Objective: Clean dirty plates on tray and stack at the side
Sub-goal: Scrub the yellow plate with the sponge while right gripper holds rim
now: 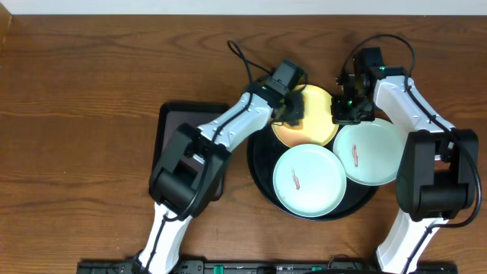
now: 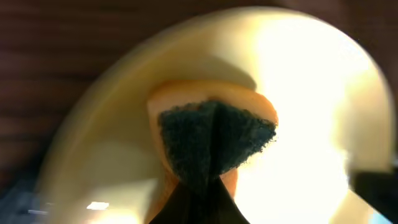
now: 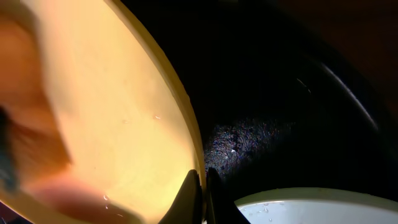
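The pale yellow plate (image 1: 316,114) is at the back of the round black tray (image 1: 259,171). My left gripper (image 1: 293,111) is shut on an orange sponge with a dark green scrub face (image 2: 214,143) and presses it on the yellow plate (image 2: 311,74). My right gripper (image 1: 341,114) is shut on the yellow plate's right rim (image 3: 112,112); its fingertips (image 3: 202,186) pinch the edge over the tray (image 3: 280,93). Two mint-white plates with reddish smears lie on the tray, one at the front (image 1: 309,180) and one at the right (image 1: 370,152), the latter also in the right wrist view (image 3: 311,208).
A smaller black rectangular tray (image 1: 179,125) lies on the wooden table left of the round tray, partly under my left arm. Water drops sit on the yellow and mint plates near my right fingers.
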